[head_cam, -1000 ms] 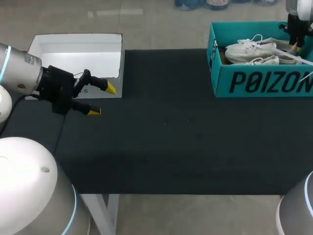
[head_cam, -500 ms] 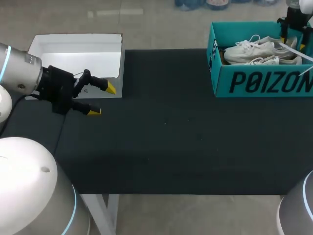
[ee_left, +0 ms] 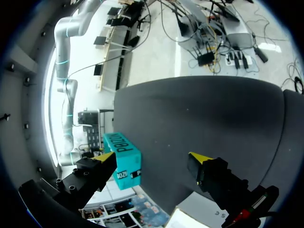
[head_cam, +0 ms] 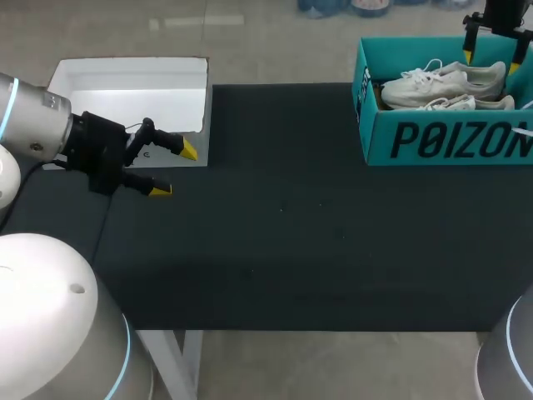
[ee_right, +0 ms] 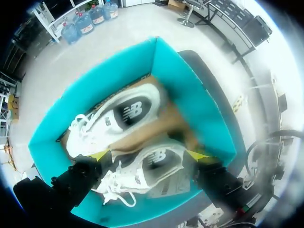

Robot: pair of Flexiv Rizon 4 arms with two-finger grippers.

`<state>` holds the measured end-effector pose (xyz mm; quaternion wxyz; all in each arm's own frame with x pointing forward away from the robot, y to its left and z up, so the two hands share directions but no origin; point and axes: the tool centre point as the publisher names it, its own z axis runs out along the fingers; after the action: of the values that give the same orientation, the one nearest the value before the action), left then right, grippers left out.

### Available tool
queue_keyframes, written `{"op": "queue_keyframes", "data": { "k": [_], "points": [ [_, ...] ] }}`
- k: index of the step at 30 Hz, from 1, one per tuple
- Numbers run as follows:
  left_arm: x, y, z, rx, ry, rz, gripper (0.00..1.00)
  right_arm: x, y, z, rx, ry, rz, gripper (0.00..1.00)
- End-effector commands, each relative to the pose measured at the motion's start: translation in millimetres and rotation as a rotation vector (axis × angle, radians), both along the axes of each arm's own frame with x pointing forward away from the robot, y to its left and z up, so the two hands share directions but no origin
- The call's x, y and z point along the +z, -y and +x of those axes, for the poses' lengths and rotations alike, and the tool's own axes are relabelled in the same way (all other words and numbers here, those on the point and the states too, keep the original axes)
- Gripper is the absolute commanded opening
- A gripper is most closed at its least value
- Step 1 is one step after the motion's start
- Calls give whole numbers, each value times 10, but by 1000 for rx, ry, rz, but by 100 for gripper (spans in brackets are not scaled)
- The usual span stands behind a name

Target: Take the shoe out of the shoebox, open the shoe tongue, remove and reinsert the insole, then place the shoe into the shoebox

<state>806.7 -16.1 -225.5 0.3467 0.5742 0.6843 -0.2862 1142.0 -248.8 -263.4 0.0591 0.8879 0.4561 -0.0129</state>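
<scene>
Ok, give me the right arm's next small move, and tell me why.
Probably lower the right claw straight down onto the white shoe under it. The claw is open and hangs above the teal shoebox, with that shoe lying in the box beside the second shoe. Nothing is gripped yet, and a shoe has to come out first.

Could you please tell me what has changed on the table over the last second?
The right hand rose from among the shoes to the far edge of the shoebox. It is open and holds nothing. Both shoes stayed in the box. The left hand stayed put, open, beside the white lid.
</scene>
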Motion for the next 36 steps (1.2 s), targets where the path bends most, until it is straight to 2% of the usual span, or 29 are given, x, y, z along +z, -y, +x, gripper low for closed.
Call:
{"op": "queue_keyframes", "data": {
  "k": [1,6,10,29,32,34,35,36],
  "points": [
    [5,0,-3,0,0,4,100,232,-326,-686,28,160,-62,100],
    [5,0,-3,0,0,4,100,339,-476,-936,53,174,-47,100],
    [5,0,-3,0,0,4,100,370,-620,-1108,74,139,-45,100],
    [5,0,-3,0,0,4,100,370,-620,-1108,74,139,-45,100],
    [84,62,150,108,-41,64,100,370,-620,-1108,74,139,-45,100],
    [100,79,236,200,-114,116,100,370,-620,-1108,74,139,-45,100],
    [120,85,273,262,-156,107,100,370,-620,-1108,74,139,-45,100],
    [139,87,294,328,-252,106,100,370,-620,-1108,74,139,-45,100]
  ]
}}
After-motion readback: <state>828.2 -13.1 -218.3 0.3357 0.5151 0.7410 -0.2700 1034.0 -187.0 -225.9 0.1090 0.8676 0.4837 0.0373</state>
